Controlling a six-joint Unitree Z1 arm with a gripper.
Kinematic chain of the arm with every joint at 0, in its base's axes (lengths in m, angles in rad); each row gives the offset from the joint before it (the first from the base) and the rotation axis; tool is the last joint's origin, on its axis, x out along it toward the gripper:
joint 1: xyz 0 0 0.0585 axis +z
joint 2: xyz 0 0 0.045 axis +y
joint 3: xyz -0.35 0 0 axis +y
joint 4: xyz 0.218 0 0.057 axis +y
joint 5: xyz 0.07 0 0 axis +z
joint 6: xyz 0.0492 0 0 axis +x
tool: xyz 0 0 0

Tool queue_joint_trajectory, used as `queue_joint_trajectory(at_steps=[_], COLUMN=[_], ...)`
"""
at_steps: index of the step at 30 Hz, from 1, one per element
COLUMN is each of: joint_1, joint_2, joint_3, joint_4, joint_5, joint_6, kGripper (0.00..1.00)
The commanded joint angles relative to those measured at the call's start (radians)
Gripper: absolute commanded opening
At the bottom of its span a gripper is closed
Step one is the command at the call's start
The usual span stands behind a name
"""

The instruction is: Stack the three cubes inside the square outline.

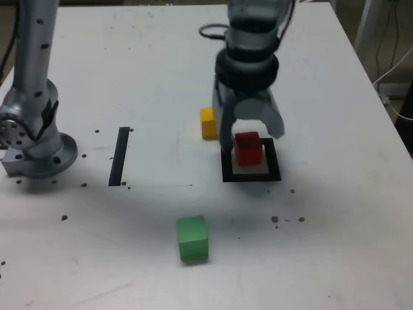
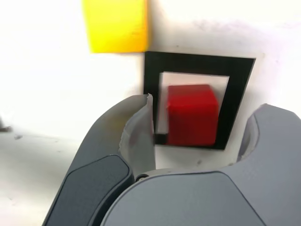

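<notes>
Red cube (image 1: pixel 247 148) sits on the white centre of the square outline (image 1: pixel 251 175), which lies right of the tabletop's middle in the exterior view. In the wrist view the red cube (image 2: pixel 192 113) overlaps the inner edge of the black frame (image 2: pixel 237 101) on the side nearer the camera.

Gripper (image 1: pixel 251 132) hangs directly over the outline, jaws spread wide apart, wider than the cube. Red cube lies between the two fingers; wrist view shows a clear gap on each side of the cube, so no contact and nothing held. The fingertips do not touch the tabletop.

Yellow cube (image 1: pixel 208 123) rests on the tabletop just outside the outline's far corner, on the exterior view's left of the gripper, apart from the frame; also seen in the wrist view (image 2: pixel 116 24).

Green cube (image 1: pixel 192 238) sits alone toward the near edge of the tabletop, well apart from the outline.

Straight black tape strip (image 1: pixel 120 155) lies further toward the exterior view's left, near the arm base (image 1: pixel 35 145).
</notes>
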Motion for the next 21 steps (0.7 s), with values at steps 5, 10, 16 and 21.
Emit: queue_joint_trajectory(at_steps=[5,10,16,21], joint_1=[0.034,0.109,0.208,0.259], joint_2=[-0.064,-0.076,-0.075,-0.062], joint_3=[0.017,0.058,0.095,0.121], joint_4=[0.034,0.042,0.034,0.03], joint_5=[0.002,0.002,0.0,0.002], joint_6=[0.004,0.036,0.087,0.113], kGripper=[1.0,1.0,0.98,0.96])
